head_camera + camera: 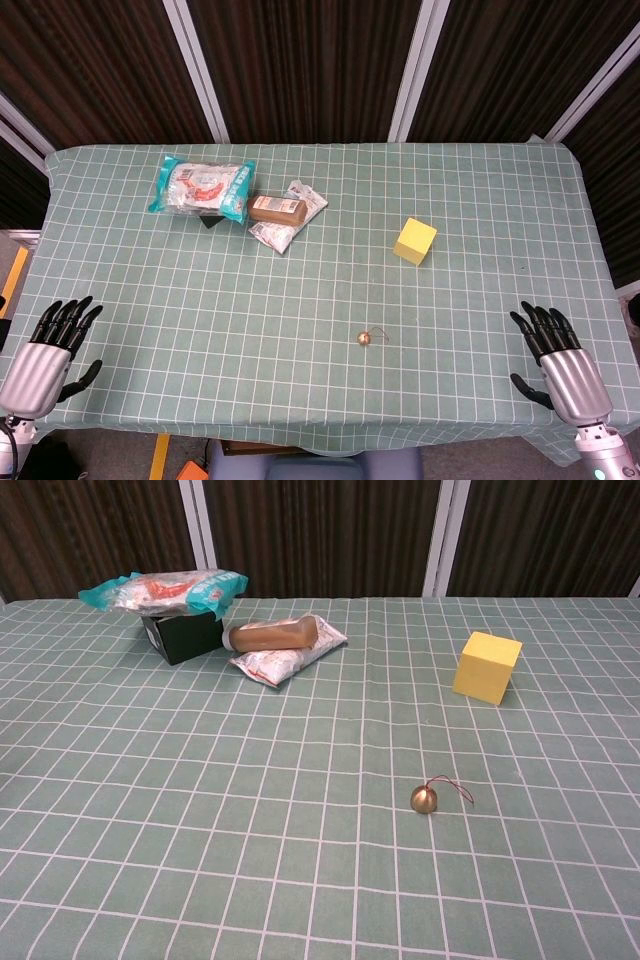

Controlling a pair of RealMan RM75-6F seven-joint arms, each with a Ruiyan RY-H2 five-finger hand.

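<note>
At the near-left corner of the green checked tablecloth (150, 300), the left hand (45, 352) hovers with its dark fingers (68, 322) stretched forward and slightly apart, thumb out to the side, holding nothing. Well beyond those fingertips, toward the far side, lies a teal and white plastic snack bag (203, 188) set on top of a small black box (180, 637); just to its right, a brown tube-shaped packet (277, 209) lies across a flat silvery foil pouch (290, 222), touching it. Further right, between the two hands and nearer the front edge, sits a small brass-coloured bell (364, 339) with a thin red string; it is well apart from both sets of fingers, somewhat closer to the right ones. Beyond the bell and to its right stands a yellow cube (415, 241). At the near-right corner, the right hand (560, 365) hovers empty, fingers (537, 323) extended forward and spread, thumb held apart.
</note>
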